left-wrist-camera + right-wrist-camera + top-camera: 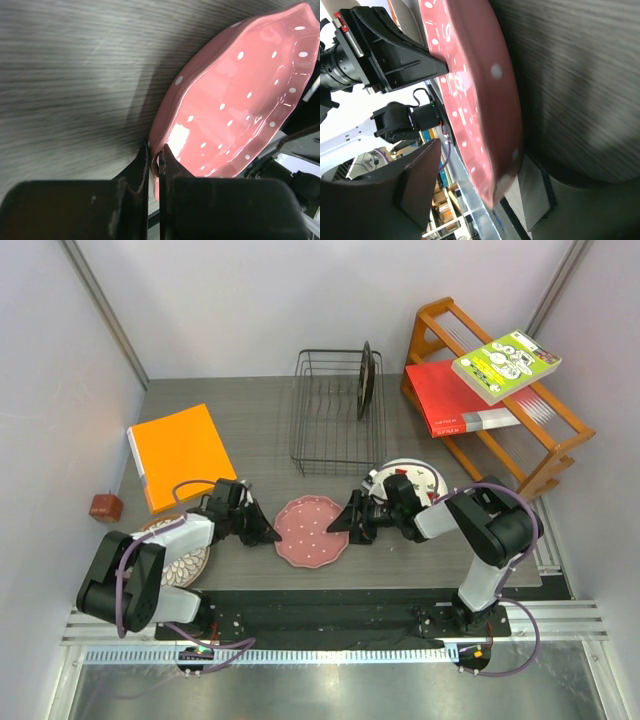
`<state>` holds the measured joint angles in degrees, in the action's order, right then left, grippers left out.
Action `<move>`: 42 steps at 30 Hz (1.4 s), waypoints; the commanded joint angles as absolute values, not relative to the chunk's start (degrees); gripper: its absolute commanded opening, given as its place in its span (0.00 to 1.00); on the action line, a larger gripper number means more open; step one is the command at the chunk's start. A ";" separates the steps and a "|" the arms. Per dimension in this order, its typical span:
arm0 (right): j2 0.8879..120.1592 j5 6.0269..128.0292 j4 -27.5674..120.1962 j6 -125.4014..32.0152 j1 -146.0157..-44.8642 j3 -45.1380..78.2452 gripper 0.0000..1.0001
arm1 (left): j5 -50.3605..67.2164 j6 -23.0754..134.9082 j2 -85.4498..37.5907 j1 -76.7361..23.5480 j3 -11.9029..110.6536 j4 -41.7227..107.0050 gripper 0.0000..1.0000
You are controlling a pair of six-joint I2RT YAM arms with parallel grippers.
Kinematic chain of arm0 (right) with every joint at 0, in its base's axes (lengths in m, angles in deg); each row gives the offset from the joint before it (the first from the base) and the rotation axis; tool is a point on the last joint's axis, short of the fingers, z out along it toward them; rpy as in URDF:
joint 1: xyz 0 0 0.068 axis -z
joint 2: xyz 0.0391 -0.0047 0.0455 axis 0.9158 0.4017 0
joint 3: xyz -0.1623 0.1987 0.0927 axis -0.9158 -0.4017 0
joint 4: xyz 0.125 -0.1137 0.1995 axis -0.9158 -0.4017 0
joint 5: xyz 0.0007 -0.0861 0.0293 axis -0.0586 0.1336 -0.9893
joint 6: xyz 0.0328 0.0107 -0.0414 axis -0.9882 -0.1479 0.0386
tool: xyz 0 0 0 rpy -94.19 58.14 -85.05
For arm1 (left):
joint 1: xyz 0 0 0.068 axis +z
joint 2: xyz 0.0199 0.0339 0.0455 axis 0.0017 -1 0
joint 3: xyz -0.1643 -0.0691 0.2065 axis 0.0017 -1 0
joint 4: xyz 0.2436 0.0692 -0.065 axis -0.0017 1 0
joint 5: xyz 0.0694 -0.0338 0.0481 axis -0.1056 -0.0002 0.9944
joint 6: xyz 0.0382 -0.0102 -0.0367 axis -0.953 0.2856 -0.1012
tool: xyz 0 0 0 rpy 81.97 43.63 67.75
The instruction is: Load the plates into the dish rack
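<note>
The pink plate (311, 530) with white dots lies on the table between my two arms. My left gripper (270, 534) is shut on its left rim. In the left wrist view the two fingers (154, 161) pinch the scalloped edge of the pink plate (235, 100). My right gripper (341, 523) is open and straddles the right rim. In the right wrist view the pink plate (470, 85) runs between the fingers, the pale pad (535, 195) close under the rim and the dark finger (417, 185) standing apart. The black wire dish rack (325, 425) holds a dark-rimmed plate (366, 378) upright.
A white plate with red fruit motifs (420, 478) lies under my right arm. A brown-rimmed petal plate (186, 562) lies under my left arm. An orange folder (180, 455) and a small red block (105, 507) sit at the left. The orange wooden shelf (540, 455) carries two books.
</note>
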<state>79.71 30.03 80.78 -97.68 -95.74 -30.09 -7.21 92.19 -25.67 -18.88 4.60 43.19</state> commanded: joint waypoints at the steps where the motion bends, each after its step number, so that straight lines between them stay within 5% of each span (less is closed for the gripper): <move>1: 82.10 38.54 80.75 -96.13 -98.13 -29.02 0.65 | -12.14 91.36 -28.94 -20.66 3.75 39.84 0.00; 7: 80.52 39.25 79.34 -95.08 -98.04 -29.29 0.53 | -12.05 91.36 -28.50 -20.66 3.49 40.19 0.00; 11: 78.94 38.81 74.79 -93.06 -97.43 -28.32 0.27 | -10.56 90.92 -27.81 -20.66 3.83 41.85 0.01; 13: 77.53 37.50 72.41 -92.09 -96.20 -26.74 0.16 | -9.51 90.31 -27.36 -20.66 4.27 43.09 0.13; 14: 77.09 36.88 69.35 -90.52 -95.67 -25.95 0.04 | -7.50 90.13 -27.19 -20.66 4.62 43.88 0.32; 15: 75.96 36.09 67.41 -89.37 -95.15 -25.16 0.01 | -6.87 89.69 -26.40 -20.66 5.24 45.10 0.38; 17: 74.72 33.81 60.14 -86.04 -93.83 -21.83 0.01 | -5.56 87.24 -25.35 -20.57 6.20 45.73 0.55; 20: 71.56 32.31 50.65 -78.57 -93.30 -16.38 0.01 | -3.62 82.67 -22.45 -20.57 10.50 51.68 0.65; 26: 65.67 32.65 23.06 -61.25 -93.30 2.24 0.01 | 5.25 67.84 -11.12 -20.49 23.77 66.63 0.70; 33: 66.18 43.36 7.29 -53.17 -96.71 32.35 0.01 | 20.46 58.07 -0.48 -19.87 33.28 72.63 0.83; 39: 78.80 72.87 4.55 -49.46 -97.60 58.35 0.01 | 27.40 58.65 6.37 -19.70 32.58 70.96 0.90; 42: 86.82 99.03 6.56 -52.87 -99.18 73.39 0.01 | 29.34 61.64 8.75 -17.86 31.27 70.60 0.93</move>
